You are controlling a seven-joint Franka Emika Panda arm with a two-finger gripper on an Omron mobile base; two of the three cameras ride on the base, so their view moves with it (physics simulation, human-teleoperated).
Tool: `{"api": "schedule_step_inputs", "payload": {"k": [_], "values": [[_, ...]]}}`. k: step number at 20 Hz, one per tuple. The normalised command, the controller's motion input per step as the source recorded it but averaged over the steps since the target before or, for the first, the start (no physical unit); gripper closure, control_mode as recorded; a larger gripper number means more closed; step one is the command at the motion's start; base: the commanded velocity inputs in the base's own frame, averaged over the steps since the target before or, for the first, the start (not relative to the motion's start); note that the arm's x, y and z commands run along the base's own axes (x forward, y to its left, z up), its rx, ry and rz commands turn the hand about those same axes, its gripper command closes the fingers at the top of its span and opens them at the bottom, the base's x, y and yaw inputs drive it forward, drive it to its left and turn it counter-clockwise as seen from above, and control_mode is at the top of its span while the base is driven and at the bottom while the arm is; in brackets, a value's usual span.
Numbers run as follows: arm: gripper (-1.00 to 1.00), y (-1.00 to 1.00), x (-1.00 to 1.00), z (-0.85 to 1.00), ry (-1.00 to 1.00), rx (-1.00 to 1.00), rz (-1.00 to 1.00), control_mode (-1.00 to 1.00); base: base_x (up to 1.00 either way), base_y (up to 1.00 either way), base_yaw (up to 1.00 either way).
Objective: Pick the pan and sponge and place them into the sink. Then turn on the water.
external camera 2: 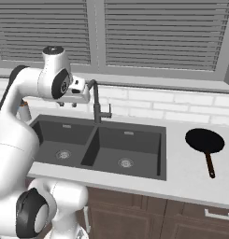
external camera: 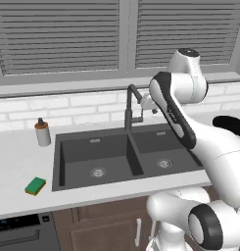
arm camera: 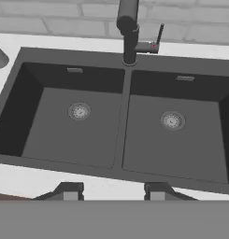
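Observation:
The black pan point(external camera 2: 204, 140) lies on the counter right of the sink point(external camera 2: 130, 145), its thin handle toward the front; in the left base view the pan point(external camera: 230, 122) peeks out behind my arm. On the counter left of the sink point(external camera: 92, 147) rests the green and yellow sponge point(external camera: 35, 186), near the front edge. My gripper point(external camera: 153, 110) point(external camera 2: 67, 103) point(arm camera: 112, 191) hangs open and empty beside the top of the dark faucet point(external camera: 129, 105), high over the two empty basins point(arm camera: 120, 116). No water shows at the spout.
A grey soap bottle point(external camera: 42, 132) with an orange collar stands at the sink's back left corner. White brick backsplash and shuttered windows run behind the counter. The faucet point(arm camera: 129, 32) rises close to my hand, its lever pointing right.

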Motion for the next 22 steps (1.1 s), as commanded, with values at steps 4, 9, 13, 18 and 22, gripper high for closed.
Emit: {"api": "schedule_step_inputs", "payload": {"k": [4,9,13,18,22], "values": [[-1.00,-0.52,-0.19,0.00,-0.07,0.00,0.05,-1.00,0.00,0.00,0.00],[-1.00,-0.94,-0.30,-0.05,-0.02,0.05,0.00,-1.00,0.00,0.00,0.00],[-1.00,-0.98,-0.25,-0.21,0.00,0.04,0.00,-1.00,0.00,0.00,0.00],[-1.00,-0.96,-0.15,-0.40,0.09,-0.01,0.00,-1.00,0.00,0.00,0.00],[-1.00,-0.89,-0.02,-0.44,0.23,-0.06,-0.03,-1.00,0.00,0.00,0.00]]}}
